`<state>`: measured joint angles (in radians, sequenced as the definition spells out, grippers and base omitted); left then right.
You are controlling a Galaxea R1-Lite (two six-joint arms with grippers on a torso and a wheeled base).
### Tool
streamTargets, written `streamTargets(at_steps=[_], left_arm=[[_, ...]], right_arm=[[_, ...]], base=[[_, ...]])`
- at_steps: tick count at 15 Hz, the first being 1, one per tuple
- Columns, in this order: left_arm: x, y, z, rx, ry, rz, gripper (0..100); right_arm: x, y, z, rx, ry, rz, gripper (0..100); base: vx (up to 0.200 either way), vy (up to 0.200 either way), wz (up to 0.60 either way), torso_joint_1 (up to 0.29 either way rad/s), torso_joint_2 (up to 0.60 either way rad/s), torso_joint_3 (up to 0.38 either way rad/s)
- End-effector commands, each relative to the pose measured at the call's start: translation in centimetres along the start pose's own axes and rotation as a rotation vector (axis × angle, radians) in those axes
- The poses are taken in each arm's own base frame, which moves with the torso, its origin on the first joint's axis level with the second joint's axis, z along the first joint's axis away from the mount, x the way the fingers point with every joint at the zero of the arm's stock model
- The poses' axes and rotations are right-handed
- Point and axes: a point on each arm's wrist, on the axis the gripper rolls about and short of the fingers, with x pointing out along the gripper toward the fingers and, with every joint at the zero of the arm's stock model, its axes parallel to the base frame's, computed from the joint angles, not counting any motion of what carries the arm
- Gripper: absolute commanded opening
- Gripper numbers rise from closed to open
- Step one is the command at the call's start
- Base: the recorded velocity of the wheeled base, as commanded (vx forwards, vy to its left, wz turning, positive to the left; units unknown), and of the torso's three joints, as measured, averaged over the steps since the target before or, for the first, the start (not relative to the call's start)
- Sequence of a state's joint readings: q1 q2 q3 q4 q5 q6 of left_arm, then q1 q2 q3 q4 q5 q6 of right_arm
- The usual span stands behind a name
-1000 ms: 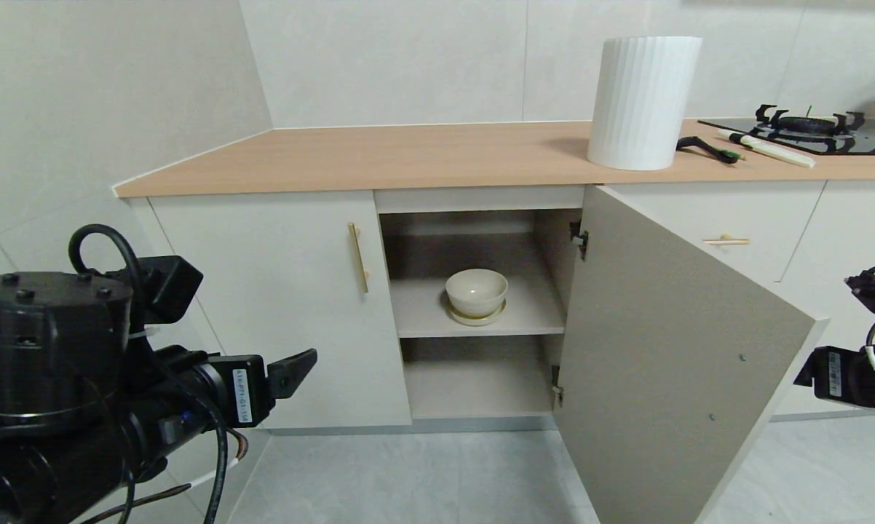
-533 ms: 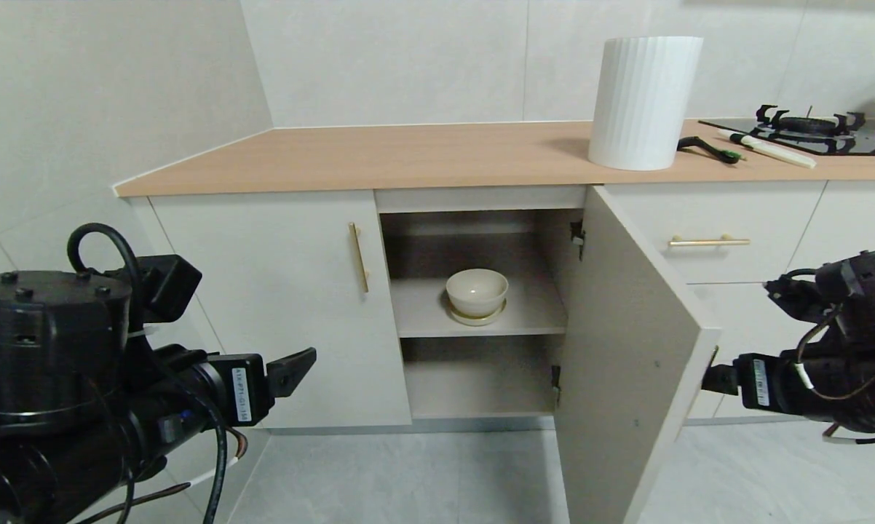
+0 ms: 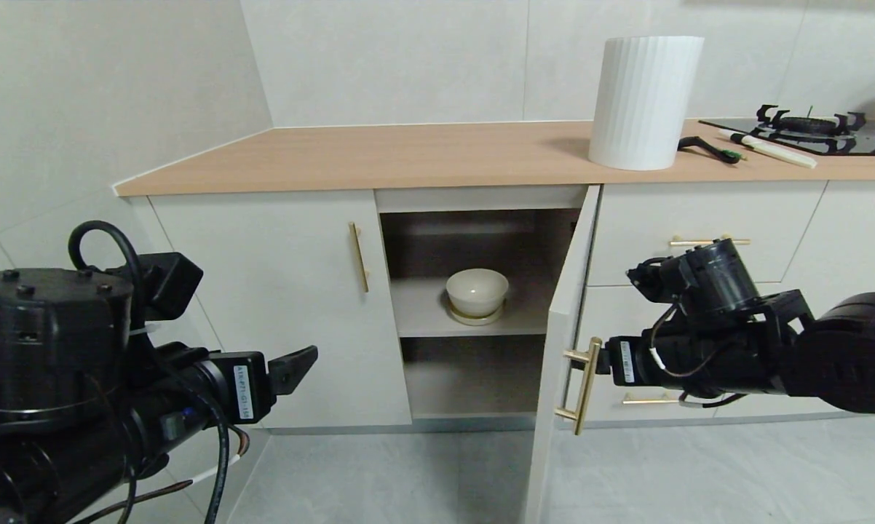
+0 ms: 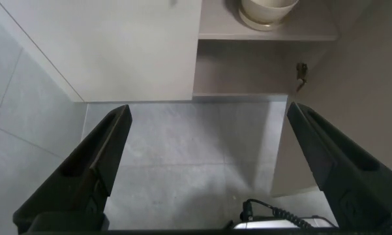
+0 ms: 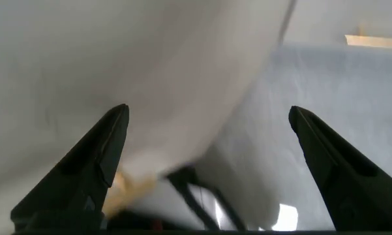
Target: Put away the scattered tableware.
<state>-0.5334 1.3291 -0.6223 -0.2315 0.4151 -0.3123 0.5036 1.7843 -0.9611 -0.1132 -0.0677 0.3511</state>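
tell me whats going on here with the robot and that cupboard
The right gripper is at the gold handle of the cabinet door, jaws open. Over the last second the door has swung from wide open to partly shut. Inside, a cream bowl sits on a small plate on the upper shelf. The left gripper hangs low in front of the closed left door, jaws open and empty.

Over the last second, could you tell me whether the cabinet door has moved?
Yes. The cabinet door has swung left, toward closing, uncovering the fixed drawer fronts to its right; the right tool is by its handle.
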Motion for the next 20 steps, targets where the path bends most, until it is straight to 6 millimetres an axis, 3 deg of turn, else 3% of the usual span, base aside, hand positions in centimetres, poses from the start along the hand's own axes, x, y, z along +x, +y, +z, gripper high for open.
streamTargets(at_steps=[1,15,20], left_arm=[[0.0,0.0,0.0,-0.001,-0.002,0.001,100],[0.7,-0.2,-0.4,0.011,0.021,0.025,100],[0.8,-0.2,-0.4,0.011,0.023,0.025,100]], right_arm=[[3.1,0.6,-0.2,-0.006,0.004,0.015,100],[5.6,1.5,-1.0,0.052,-0.026,0.080,100],[6.2,2.0,-1.5,0.060,-0.046,0.103,100]], base=[[0.000,0.000,0.00,0.000,0.00,0.000],[0.000,0.000,0.00,0.000,0.00,0.000],[0.200,0.000,0.00,0.001,0.00,0.002]])
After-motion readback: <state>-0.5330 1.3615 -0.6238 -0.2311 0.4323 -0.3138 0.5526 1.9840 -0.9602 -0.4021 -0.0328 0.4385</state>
